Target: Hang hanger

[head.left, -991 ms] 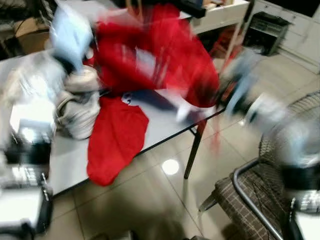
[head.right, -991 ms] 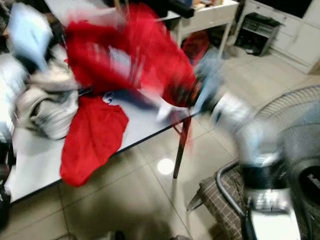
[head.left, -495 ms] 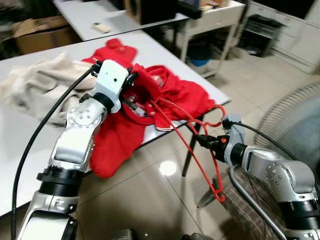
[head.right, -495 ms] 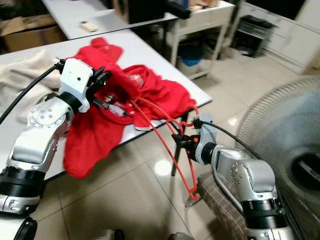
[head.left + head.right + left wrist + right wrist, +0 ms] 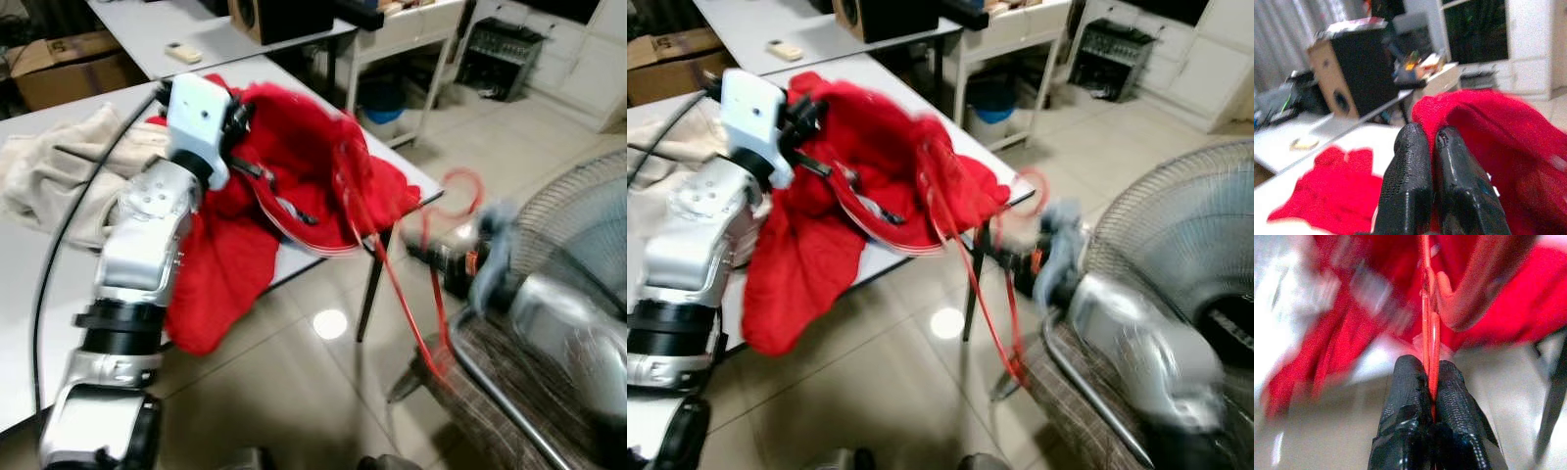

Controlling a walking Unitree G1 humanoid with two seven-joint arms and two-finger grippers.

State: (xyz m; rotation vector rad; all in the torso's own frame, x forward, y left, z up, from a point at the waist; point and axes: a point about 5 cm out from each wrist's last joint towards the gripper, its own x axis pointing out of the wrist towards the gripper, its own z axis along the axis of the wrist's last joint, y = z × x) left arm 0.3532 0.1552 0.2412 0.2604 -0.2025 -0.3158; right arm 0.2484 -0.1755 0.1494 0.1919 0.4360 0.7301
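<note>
Gripping one red garment [image 5: 294, 147], left claw [image 5: 1432, 147] — right claw [image 5: 1431, 382] clamps one red hanger [image 5: 407, 284].

Indoor workroom or lab-type space w/ home-like clutter, glossy beige tiled floor [image 5: 294, 392] across the lower frame. Evidence: long white work tables [image 5: 49, 323] at left and upper centre, wood-sided speaker [image 5: 1352, 78] and a remote [image 5: 184, 53] on the far one, cardboard box [image 5: 59, 69] at upper left. Also white cabinets [image 5: 1205, 59] at upper right, large wire-cage fan [image 5: 1176, 264] at right edge, plaid-cushioned chair [image 5: 529, 392] at lower right.
</note>
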